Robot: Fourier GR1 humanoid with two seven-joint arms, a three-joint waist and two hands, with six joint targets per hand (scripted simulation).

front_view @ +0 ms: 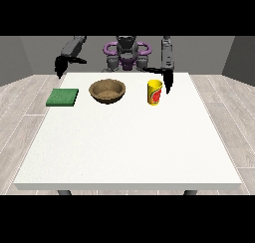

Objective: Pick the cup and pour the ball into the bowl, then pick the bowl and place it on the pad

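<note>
Hand at view's left (60, 67): hangs past the desk's (124, 152) far-left corner, pointing to 6 o'clock; fingers' state cannot be told. Pad (63, 97): green, flat. Bowl (107, 91): brown, at pad's 3 o'clock. Cup (155, 92): yellow, upright; ball unseen. Hand at view's right (168, 81): just beside cup at 2 o'clock, fingers straight down, holding nothing.

One yellow cup (155, 92), one brown bowl (107, 91), one green pad (63, 97), one table (129, 152).

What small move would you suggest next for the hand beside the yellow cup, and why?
Probably ease the hand at the view's right sideways toward the upright yellow cup with the red label and close round it: it hangs beside the cup without holding it, and the brown bowl waits.
</note>
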